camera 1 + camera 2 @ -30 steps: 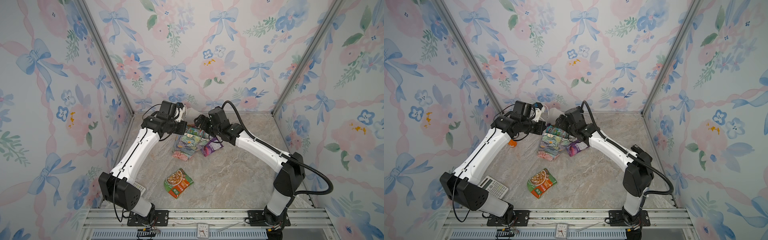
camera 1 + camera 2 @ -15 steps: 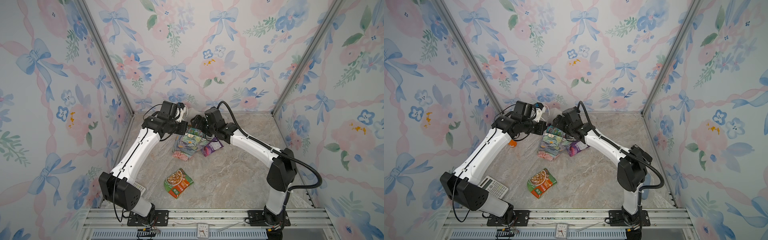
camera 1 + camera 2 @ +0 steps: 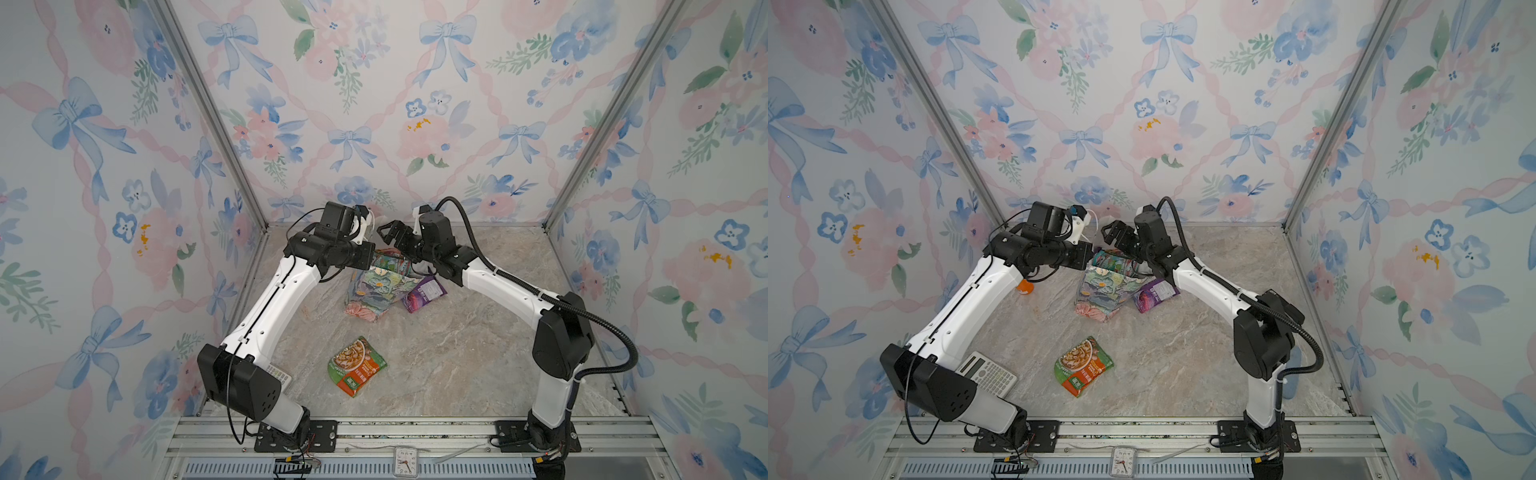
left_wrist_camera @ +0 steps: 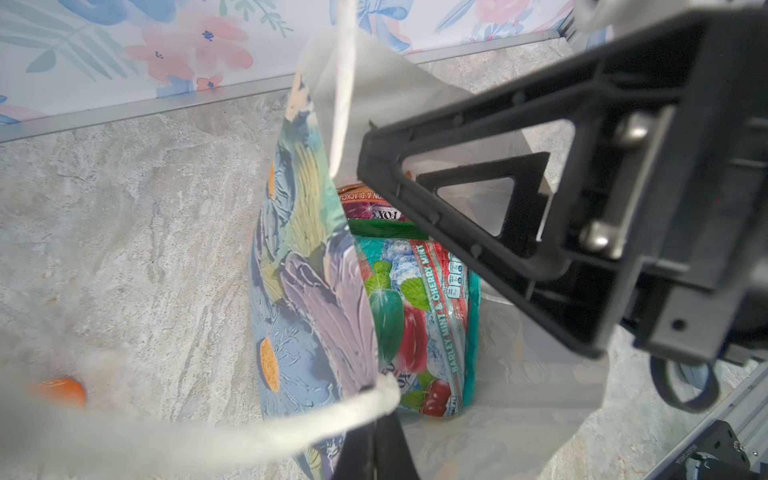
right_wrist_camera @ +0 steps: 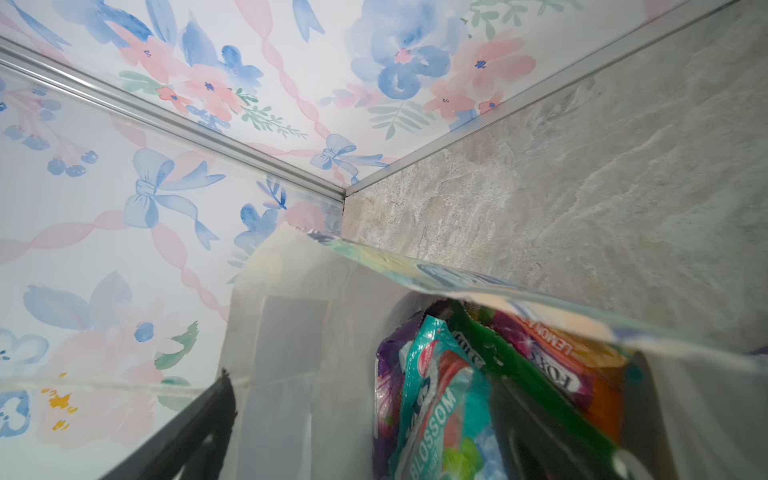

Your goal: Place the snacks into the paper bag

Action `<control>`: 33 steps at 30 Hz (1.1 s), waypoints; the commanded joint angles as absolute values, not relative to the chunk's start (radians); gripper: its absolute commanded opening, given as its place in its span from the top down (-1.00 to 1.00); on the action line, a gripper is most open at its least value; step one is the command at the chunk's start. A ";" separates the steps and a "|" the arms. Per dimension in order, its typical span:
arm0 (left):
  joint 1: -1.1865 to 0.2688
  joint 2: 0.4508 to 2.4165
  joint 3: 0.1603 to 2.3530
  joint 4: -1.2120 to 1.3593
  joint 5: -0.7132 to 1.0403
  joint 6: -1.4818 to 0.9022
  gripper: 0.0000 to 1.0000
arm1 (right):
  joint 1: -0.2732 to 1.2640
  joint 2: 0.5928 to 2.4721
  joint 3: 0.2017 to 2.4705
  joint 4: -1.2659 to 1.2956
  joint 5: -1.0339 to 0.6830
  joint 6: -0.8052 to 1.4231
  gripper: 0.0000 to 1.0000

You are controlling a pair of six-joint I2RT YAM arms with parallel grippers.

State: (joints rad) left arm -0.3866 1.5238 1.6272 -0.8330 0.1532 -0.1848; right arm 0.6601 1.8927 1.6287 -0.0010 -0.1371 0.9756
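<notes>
L gripper (image 4: 372, 440): clenched on rim of the floral-print paper bag (image 3: 374, 286), right where the near white cord handle (image 4: 249, 432) meets the paper.

R gripper (image 3: 388, 236): jaws fully apart, nothing in them, hanging at the bag mouth. In L wrist view its black fingers (image 4: 457, 114) sit over the packets.

Bag stands on grey marble-look tabletop (image 3: 457, 353), mouth open, white inner wall (image 5: 291, 332) showing.

Inside bag, on edge, side by side:
- teal glossy plastic packet w/ mint-cherry print (image 4: 419, 316)
- dark green plastic packet (image 4: 386, 228)
- purple-orange plastic packet (image 4: 365, 203)

Can't tell if more are underneath.

Outside bag:
- purple glossy plastic packet (image 3: 424, 293), flat, just beside bag on R-arm side. Can't tell if touching.
- green-orange plastic packet w/ noodle pic (image 3: 356, 365), flat, well apart from bag, twd arm bases.
- small orange round cap (image 3: 1025, 286), near bag on L-arm side, partly behind L arm.
- grey calculator (image 3: 988, 374), farthest from bag, by L arm base, partly covered by it.
</notes>
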 commanded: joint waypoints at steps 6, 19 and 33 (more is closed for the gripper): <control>-0.391 1.511 1.637 -0.778 0.128 -0.157 1.00 | 0.622 1.785 1.715 -0.156 -0.245 0.747 -1.00; -0.393 1.512 1.645 -0.780 0.146 -0.120 1.00 | 0.625 1.825 2.043 -0.755 -0.084 0.050 -0.43; -0.391 1.529 1.644 -0.783 0.186 -0.085 1.00 | 0.668 1.919 2.115 -0.901 -0.015 -0.365 0.09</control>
